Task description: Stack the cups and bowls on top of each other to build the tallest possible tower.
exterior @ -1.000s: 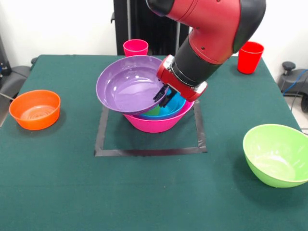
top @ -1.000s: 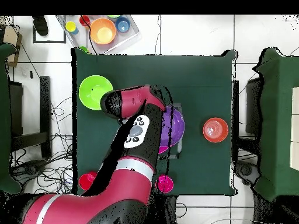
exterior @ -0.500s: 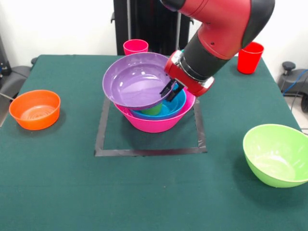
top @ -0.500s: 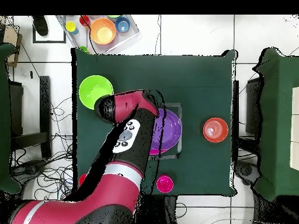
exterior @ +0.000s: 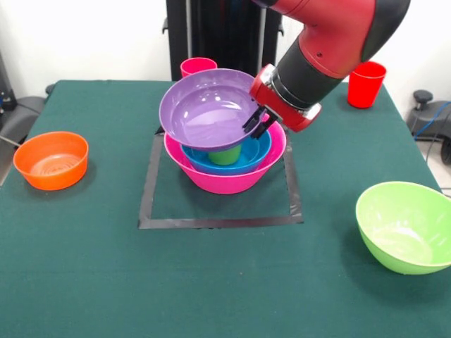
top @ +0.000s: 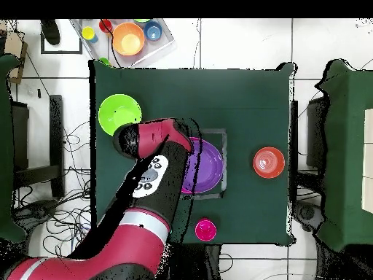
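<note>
Gripping the rim of the purple bowl (exterior: pixel 210 108), the gripper (exterior: pixel 258 122) holds it tilted in the air above the tower (exterior: pixel 227 163), where a blue bowl (exterior: pixel 248 158) with a light green cup (exterior: pixel 225 154) in it sits nested inside the large pink bowl (exterior: pixel 225 179) within the taped square (exterior: pixel 218 222). The orange bowl (exterior: pixel 51 160) and the lime green bowl (exterior: pixel 405 225) sit well apart at opposite sides of the table (exterior: pixel 106 282), and the pink-red cup (exterior: pixel 197 67) and red cup (exterior: pixel 366 83) stand near the far edge.
</note>
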Controlling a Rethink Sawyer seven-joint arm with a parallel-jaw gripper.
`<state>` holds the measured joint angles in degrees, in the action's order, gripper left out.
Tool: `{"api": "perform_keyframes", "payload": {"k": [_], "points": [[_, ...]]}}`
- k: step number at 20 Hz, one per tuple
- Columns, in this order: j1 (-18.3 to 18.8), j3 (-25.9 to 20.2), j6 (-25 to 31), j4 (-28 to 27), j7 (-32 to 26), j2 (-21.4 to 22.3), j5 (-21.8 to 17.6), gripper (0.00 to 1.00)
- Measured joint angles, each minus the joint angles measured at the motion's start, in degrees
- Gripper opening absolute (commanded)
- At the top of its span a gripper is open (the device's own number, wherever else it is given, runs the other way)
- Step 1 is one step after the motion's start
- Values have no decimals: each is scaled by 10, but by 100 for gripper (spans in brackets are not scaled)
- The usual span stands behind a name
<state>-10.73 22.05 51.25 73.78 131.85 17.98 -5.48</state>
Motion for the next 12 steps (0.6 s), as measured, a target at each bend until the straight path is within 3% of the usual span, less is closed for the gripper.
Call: {"api": "perform_keyframes", "payload": {"k": [12], "points": [[0, 10, -1, 5, 0, -2, 18, 0]]}}
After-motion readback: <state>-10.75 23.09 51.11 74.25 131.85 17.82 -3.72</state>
